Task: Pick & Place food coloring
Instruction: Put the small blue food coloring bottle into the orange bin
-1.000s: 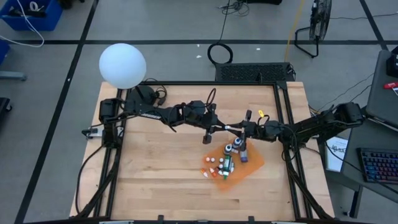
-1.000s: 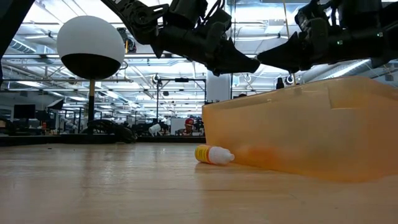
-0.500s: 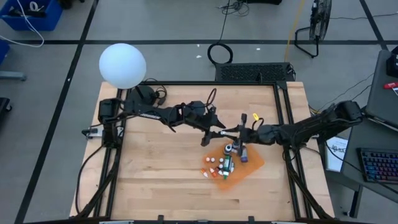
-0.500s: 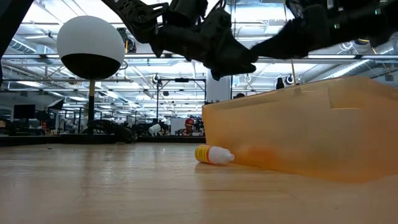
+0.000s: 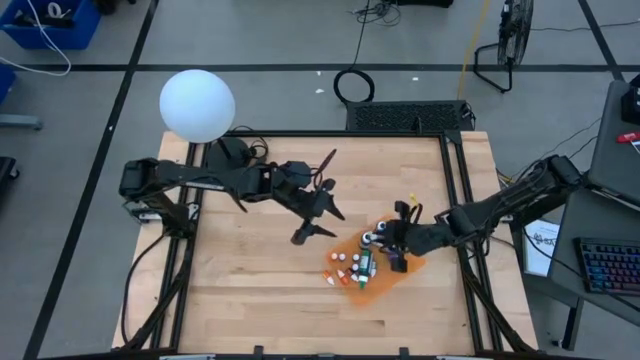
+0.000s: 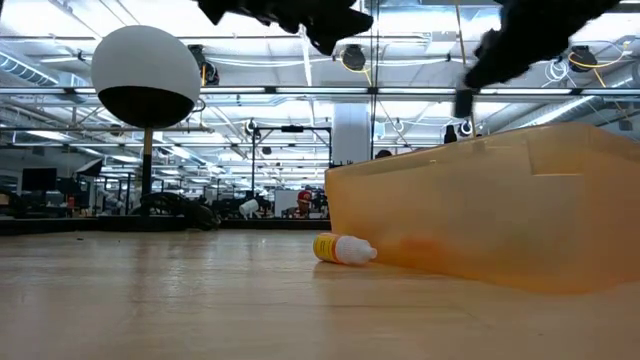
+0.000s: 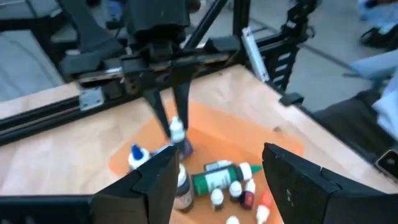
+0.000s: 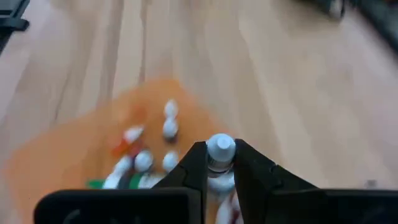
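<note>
Food coloring bottle [image 8: 220, 151], white-capped, sits clamped between the right end effector [image 5: 392, 243]'s fingers, low over the orange tray [image 5: 410, 262]. Inside that tray lie the other bottles [image 5: 362, 262], green, blue and pale-topped. One yellow-labeled bottle [image 6: 343, 249] lies on the table [image 5: 250, 280] against the tray's side. The left end effector [image 5: 312, 222] hangs spread wide, just beside the tray.

I see the worktop [image 5: 250, 270] evenly lit from above; ceiling lights glare in my low view, and both wrist views are motion-blurred.
</note>
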### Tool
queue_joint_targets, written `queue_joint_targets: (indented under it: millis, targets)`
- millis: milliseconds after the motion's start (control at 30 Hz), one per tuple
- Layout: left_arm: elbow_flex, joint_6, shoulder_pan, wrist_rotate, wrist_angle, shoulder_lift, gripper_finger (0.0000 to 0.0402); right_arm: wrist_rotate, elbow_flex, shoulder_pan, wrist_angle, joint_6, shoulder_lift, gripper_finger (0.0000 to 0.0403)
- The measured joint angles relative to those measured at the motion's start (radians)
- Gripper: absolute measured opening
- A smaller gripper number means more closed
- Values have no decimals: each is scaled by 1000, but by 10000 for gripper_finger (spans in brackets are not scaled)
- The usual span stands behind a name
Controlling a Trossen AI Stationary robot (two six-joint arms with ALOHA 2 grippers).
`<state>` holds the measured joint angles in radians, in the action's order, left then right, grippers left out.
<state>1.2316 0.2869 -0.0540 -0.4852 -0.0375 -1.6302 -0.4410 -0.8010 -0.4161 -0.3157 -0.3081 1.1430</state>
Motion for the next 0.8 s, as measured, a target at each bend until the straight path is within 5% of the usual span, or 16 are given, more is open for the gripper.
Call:
queue_joint_targets:
  millis: [300,800]
  targets:
    - [-29,3,12,37,-25,20,234,27,6,-130,-188,-387,47,41]
    - [-166,-87,-33,70,174,29,235,104,34,-84,-17,-352,328,41]
